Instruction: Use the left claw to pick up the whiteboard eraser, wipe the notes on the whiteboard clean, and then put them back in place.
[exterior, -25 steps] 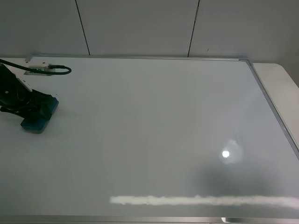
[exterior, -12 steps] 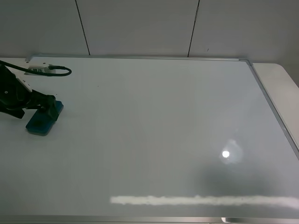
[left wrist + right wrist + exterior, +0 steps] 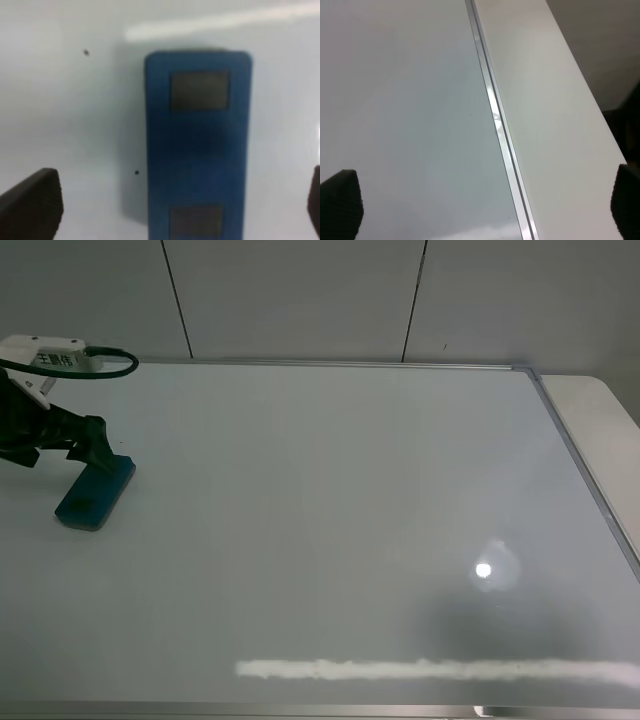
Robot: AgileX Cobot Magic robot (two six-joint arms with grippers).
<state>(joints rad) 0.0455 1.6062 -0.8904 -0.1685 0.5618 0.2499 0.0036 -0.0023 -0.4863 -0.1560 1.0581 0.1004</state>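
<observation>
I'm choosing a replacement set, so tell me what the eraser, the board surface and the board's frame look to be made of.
Whiteboard eraser: blue body, matte, likely plastic or foam, with two darker grey patches on its back; the blur leaves it open.
Whiteboard: glossy, smooth coated surface, since it mirrors a lamp spot and a light strip.
Frame: thin silvery rail with a bright glint, probably aluminium.

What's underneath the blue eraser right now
The blue eraser lies flat on the whiteboard, near its left edge. Around it the board looks clean apart from tiny specks. The patch directly beneath is covered, so any marks there cannot be seen. The left gripper is open above it.
</observation>
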